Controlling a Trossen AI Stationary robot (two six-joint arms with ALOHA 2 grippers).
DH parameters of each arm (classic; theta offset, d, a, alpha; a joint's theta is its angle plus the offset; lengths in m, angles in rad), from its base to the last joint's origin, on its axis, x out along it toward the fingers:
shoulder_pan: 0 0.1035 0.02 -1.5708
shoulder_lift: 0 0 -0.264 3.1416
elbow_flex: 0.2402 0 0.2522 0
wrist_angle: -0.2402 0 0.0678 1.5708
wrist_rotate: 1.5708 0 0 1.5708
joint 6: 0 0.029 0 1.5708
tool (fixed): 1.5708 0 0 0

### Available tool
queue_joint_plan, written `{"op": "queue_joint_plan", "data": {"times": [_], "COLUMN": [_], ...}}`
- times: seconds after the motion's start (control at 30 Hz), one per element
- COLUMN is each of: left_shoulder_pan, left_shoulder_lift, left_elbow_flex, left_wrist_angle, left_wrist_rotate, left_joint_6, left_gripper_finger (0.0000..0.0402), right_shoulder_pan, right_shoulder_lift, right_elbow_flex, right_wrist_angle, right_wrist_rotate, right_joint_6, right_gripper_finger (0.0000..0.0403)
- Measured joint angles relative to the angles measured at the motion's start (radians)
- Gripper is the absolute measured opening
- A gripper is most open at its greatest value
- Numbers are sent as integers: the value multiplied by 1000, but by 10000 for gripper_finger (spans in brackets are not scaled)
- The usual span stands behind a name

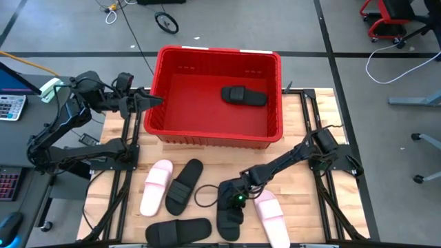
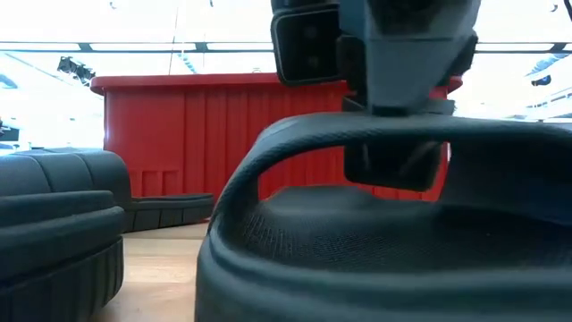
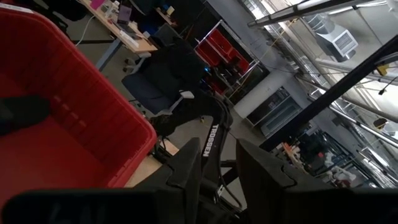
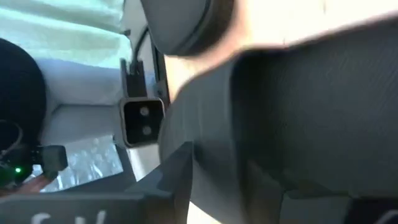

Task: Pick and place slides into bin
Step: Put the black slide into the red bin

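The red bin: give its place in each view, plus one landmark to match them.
High view: the red bin sits top centre, one black slide inside.
Low view: its ribbed wall fills the background behind the near black slide.
Left wrist view: its corner fills the left side.
Right wrist view: not in it.
Shared landmark: the bin's thick rim.

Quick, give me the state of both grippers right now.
Left gripper: beside the red bin, empty; fingers part open.
Right gripper: down on a black slide at its strap; grip cannot be told.
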Motion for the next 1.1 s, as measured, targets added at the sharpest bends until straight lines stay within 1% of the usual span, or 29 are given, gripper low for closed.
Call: {"op": "queue_joint_plan", "data": {"times": [0.13,0.23,0.3,0.33,0.43,0.53,0.6,0.67,0.77,0.8,0.87,0.93,1.0,1.03,1.1], "left_shoulder_pan": [0,1,1,1,1,1,1,1,1,1,1,1,0,1,0], "left_shoulder_lift": [0,0,0,0,0,0,0,0,0,0,0,0,0,0,5], "left_elbow_flex": [0,0,0,0,0,0,0,0,0,0,0,0,0,0,0], "left_wrist_angle": [0,0,0,0,0,0,0,0,6,9,14,14,14,14,14], "left_wrist_rotate": [0,0,0,0,0,0,0,0,0,0,0,-7,-26,-38,-66], "left_joint_6": [0,1,1,1,1,0,0,0,0,0,0,-3,-13,-25,-32], "left_gripper_finger": [107,107,107,107,107,107,107,107,107,107,107,107,107,107,107], "right_shoulder_pan": [23,27,27,24,23,24,19,6,-33,-54,-113,-200,-310,-377,-507], "right_shoulder_lift": [10,-8,-34,-50,-125,-239,-319,-406,-536,-575,-642,-691,-714,-718,-706], "right_elbow_flex": [0,-1,-1,3,29,61,84,111,158,169,181,183,183,183,183], "right_wrist_angle": [10,9,11,8,22,27,24,24,27,31,32,26,18,18,16], "right_wrist_rotate": [1,9,16,20,49,175,281,399,616,684,782,829,823,794,699], "right_joint_6": [33,63,120,149,198,191,153,88,-67,-121,-199,-237,-238,-219,-172], "right_gripper_finger": [90,47,17,13,19,12,10,12,15,13,9,9,9,9,9]}}
